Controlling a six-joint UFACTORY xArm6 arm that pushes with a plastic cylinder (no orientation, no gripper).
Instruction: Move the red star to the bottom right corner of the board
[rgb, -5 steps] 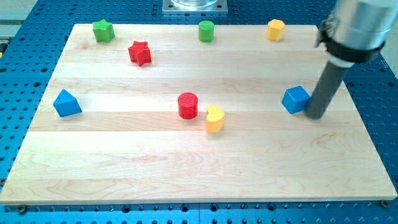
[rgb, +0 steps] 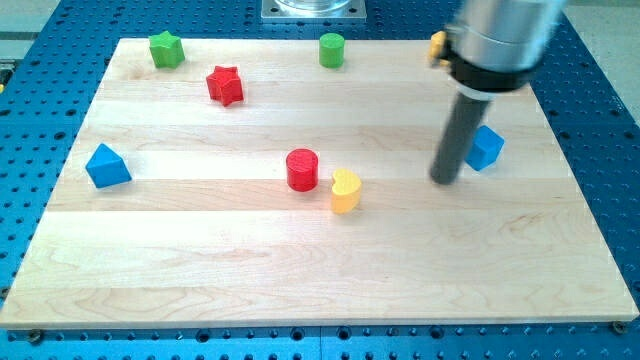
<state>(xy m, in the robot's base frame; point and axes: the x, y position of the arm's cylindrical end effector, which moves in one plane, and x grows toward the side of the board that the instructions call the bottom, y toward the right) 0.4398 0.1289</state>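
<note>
The red star lies in the upper left part of the wooden board. My tip rests on the board right of centre, far to the right of the star. It sits just left of a blue cube; I cannot tell whether they touch.
A green star, a green cylinder and a yellow block, partly hidden by the arm, sit along the top edge. A blue triangle lies at the left. A red cylinder and a yellow heart sit near the middle.
My tip has moved left, from the right side of the blue cube to its left side. The blue cube has shifted slightly to the right and up.
</note>
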